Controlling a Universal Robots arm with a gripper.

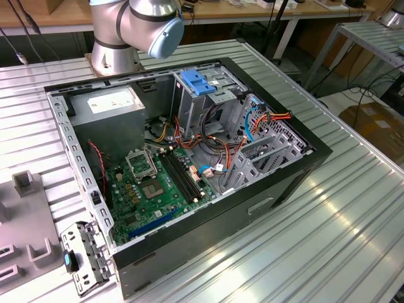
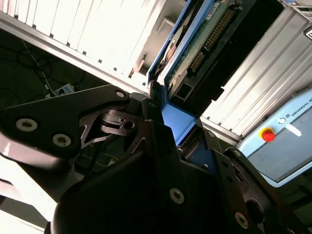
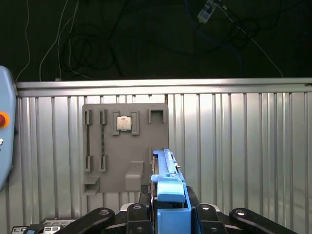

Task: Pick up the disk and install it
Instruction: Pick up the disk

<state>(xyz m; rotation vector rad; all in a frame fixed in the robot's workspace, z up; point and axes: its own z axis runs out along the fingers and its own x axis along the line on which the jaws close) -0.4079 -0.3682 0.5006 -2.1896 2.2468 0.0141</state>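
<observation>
End effector (image 3: 168, 217) is clamping the disk (image 3: 167, 170) edge-on by one end, hanging up above the grey tray (image 3: 109, 146). With that short grip, I reckon it's risking tilting and jamming in its slot.

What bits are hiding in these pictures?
- In the first wrist view the disk is edge-on, so its label is hidden.
- In the second wrist view the disk's far end is cut off by the picture's edge.
- In the exterior view the arm is cut off by the top edge.
</observation>
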